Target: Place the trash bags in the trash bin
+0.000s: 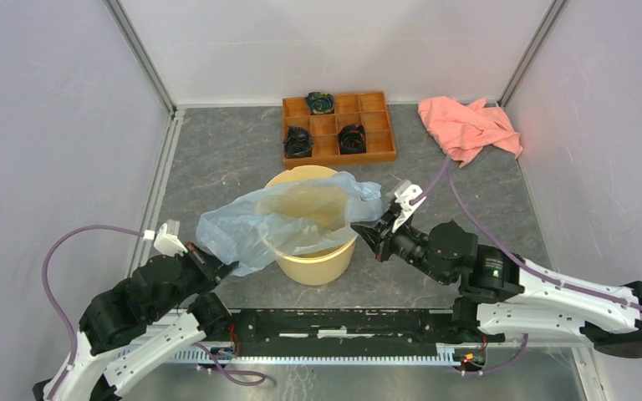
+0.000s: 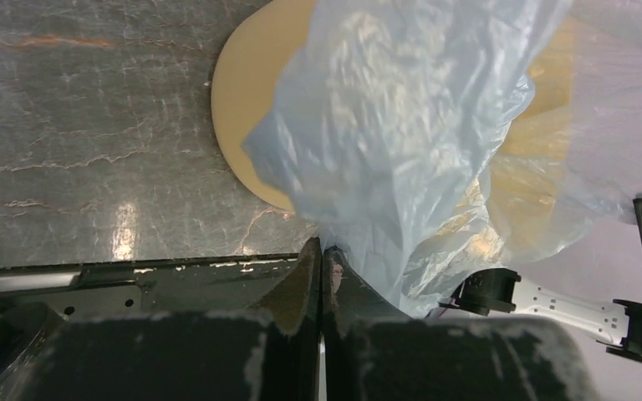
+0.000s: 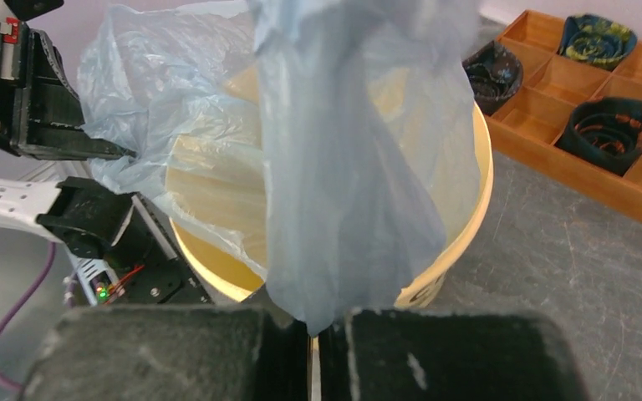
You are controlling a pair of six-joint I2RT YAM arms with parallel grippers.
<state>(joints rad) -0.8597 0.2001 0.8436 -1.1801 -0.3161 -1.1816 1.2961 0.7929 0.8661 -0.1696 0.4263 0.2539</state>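
From above, the left arm is folding low at the near-left corner of the grey, marble-patterned table (image 1: 217,159). The left gripper (image 1: 226,268) is pinching shut on the near-left corner of the trash bag (image 1: 255,230). The right arm is reaching in from the right with its forearm angling leftward. The right gripper (image 1: 365,230) is closing tight on the bag's right edge, just beside the trash bin (image 1: 316,266). The thin, crinkly, translucent blue-grey bag is stretching between the two grippers and draping across the mouth of the round, pale yellow bin. At the far side, a compartmented wooden tray (image 1: 378,144) is holding dark coiled items (image 1: 298,142), and a rumpled pink cloth (image 1: 468,127) is lying to its right.

In the left wrist view, the black fingers (image 2: 308,271) are pressing together with the bag's film gathering at their tips. The film is billowing over the bin's smooth rim.

In the right wrist view, the padded fingers (image 3: 280,334) are meeting with almost no gap, and a hanging fold of the bag is narrowing down into them. The bin is sitting directly beyond, its opening partly veiled by the plastic. Dark printed lettering is showing low on the bin's outer side, but only a fragment is peeking out, probably too little to read.
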